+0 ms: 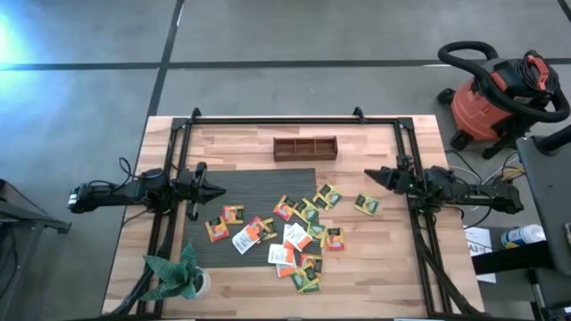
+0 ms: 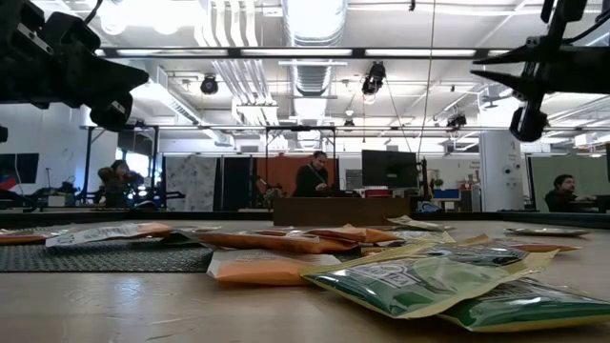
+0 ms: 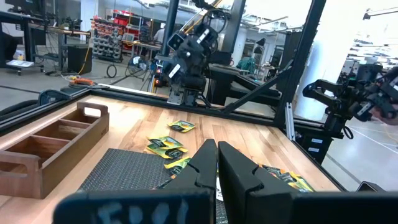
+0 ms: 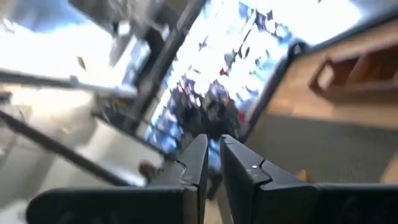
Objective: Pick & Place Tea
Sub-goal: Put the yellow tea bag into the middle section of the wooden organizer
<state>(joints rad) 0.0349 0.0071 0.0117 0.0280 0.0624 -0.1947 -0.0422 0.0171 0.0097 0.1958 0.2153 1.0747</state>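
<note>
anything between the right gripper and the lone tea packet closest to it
Nothing visible. The right gripper hangs shut above the table, and the lone green tea packet lies on bare wood just off its tip, apart from the other packets. The path down to it looks open.

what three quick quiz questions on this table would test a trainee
1. True or false: the wooden tray has tea packets in it.
2. Which end effector is nearer the potted plant: A left, B right?
3. Fill in: most packets lie on and beside the grey ____.

Key: 1 false, its three compartments are empty. 2 A. 3 mat.
</note>
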